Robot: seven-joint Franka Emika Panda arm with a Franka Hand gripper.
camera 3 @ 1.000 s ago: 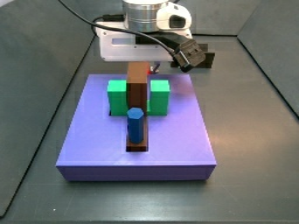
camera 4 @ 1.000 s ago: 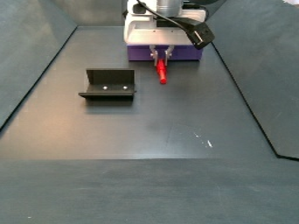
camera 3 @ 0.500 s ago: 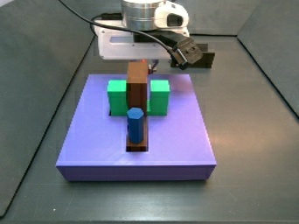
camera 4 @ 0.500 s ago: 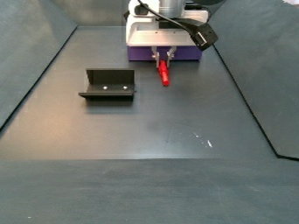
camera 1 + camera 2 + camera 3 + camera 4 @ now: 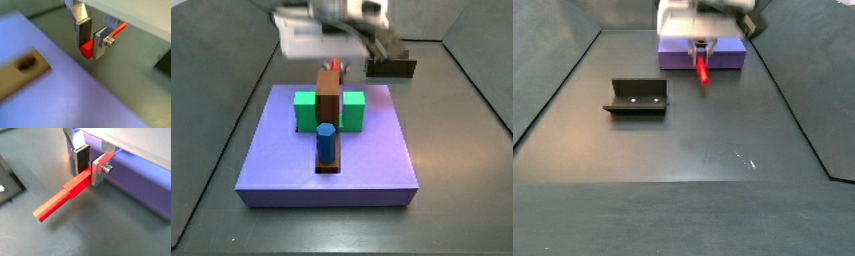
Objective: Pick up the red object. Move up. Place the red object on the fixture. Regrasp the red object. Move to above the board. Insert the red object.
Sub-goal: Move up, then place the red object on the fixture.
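My gripper (image 5: 89, 168) is shut on one end of the red object (image 5: 59, 203), a long red peg that sticks out from the jaws over the dark floor. In a wrist view the red end (image 5: 87, 49) shows between the silver fingers (image 5: 83, 30). In a side view the gripper (image 5: 700, 50) holds the peg (image 5: 704, 72) lifted at the near edge of the purple board (image 5: 724, 58). The dark fixture (image 5: 636, 97) stands apart on the floor. In a side view the gripper (image 5: 331, 55) is blurred, behind the board (image 5: 358, 160).
On the board stand a green block (image 5: 305, 110), a brown bar (image 5: 329, 100) with a hole (image 5: 27, 63), and a blue upright cylinder (image 5: 326, 143). The fixture also shows in a side view (image 5: 392, 68) and in a wrist view (image 5: 9, 178). Dark walls ring the floor.
The gripper has risen with the red object still held in its jaws; the peg is now off the floor and closer to the board. The arm is blurred from motion.
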